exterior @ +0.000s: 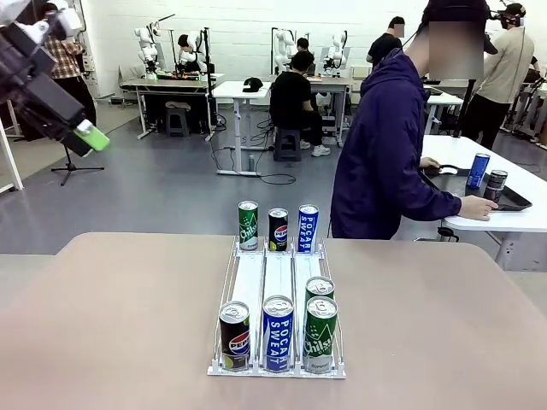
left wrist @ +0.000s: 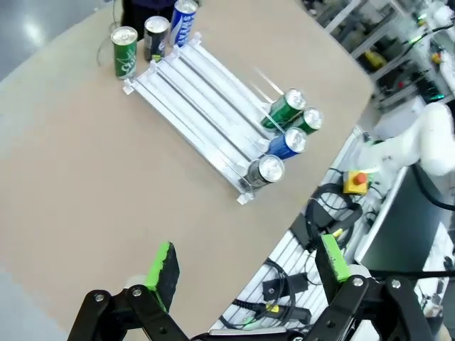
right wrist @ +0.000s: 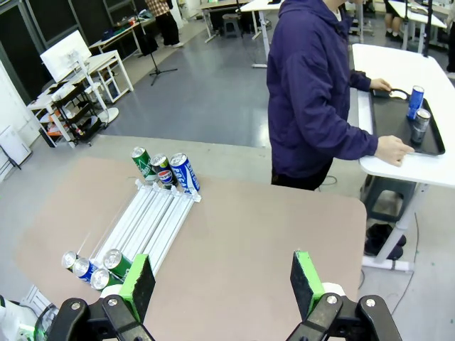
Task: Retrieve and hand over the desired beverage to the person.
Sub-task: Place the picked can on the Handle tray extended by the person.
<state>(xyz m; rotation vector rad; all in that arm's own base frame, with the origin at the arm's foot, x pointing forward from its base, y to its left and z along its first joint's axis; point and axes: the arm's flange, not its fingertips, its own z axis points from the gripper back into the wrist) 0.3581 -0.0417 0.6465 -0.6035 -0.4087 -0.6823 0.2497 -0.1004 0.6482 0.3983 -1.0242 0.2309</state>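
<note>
Seven slim metal cans on a white three-lane rack [exterior: 278, 282], mid-table.
Near end: black Pepsi can [exterior: 234, 333], blue Pocari Sweat can [exterior: 278, 332], two green cans [exterior: 320, 329]; three more at the far end. The person [exterior: 385, 145] in purple stands far right. Left gripper [left wrist: 245, 273] and right gripper [right wrist: 217, 280] gape empty, well above.

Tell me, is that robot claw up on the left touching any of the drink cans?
Apart. In the front view the left gripper hangs open high above the table, far from the cans in the rack; its wrist view shows bare tabletop between.
</note>
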